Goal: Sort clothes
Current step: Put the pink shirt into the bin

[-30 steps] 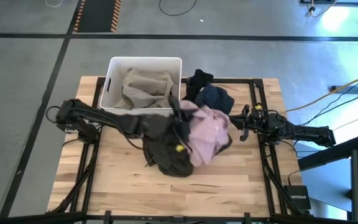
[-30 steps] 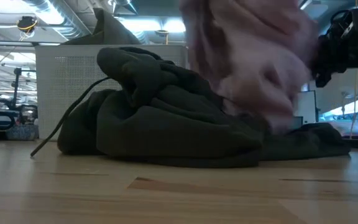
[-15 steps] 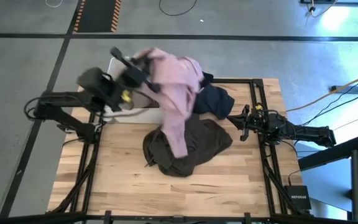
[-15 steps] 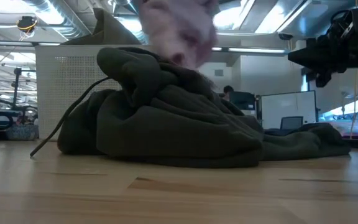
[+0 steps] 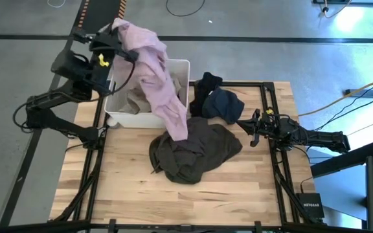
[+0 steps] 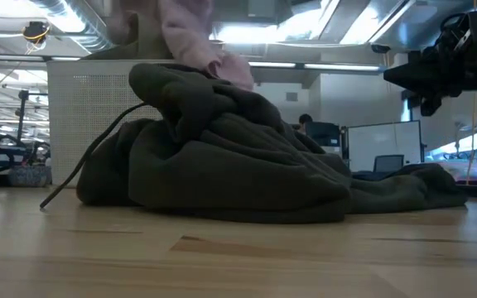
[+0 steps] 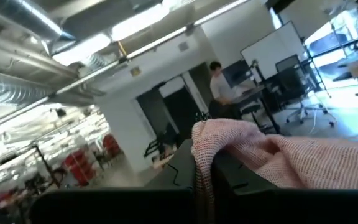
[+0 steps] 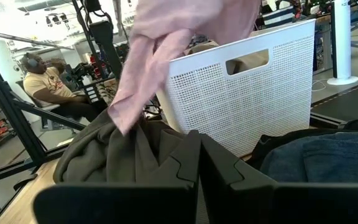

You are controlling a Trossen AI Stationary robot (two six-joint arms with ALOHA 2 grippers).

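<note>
My left gripper (image 5: 116,33) is raised high beyond the far left of the table, shut on the pale pink garment (image 5: 154,71). The garment drapes down across the white tub (image 5: 181,63) to the dark olive-grey garment (image 5: 193,150), which lies bunched on the table's middle. A beige-grey garment (image 5: 135,100) lies in the tub. The black garment (image 5: 206,84) and the navy garment (image 5: 225,103) lie to the tub's right. My right gripper (image 5: 248,129) waits shut and empty at the right, by the navy garment. My left gripper holds the pink garment by a bunched fold at its upper end (image 7: 229,140), which lies over the fingers. The garment hangs slack below the gripper across the tub. Its lower end (image 5: 177,128) reaches the olive garment's far edge.
Black frame rails (image 5: 267,103) run along the table's left and right sides. Bare wood (image 5: 193,200) lies near the front edge. People sit in the room behind the table (image 8: 48,87).
My left gripper has swung up and toward the table's far left edge with the pink garment. The garment has come off the olive pile and now hangs stretched out over the tub, with only its lower end still by the olive garment.
</note>
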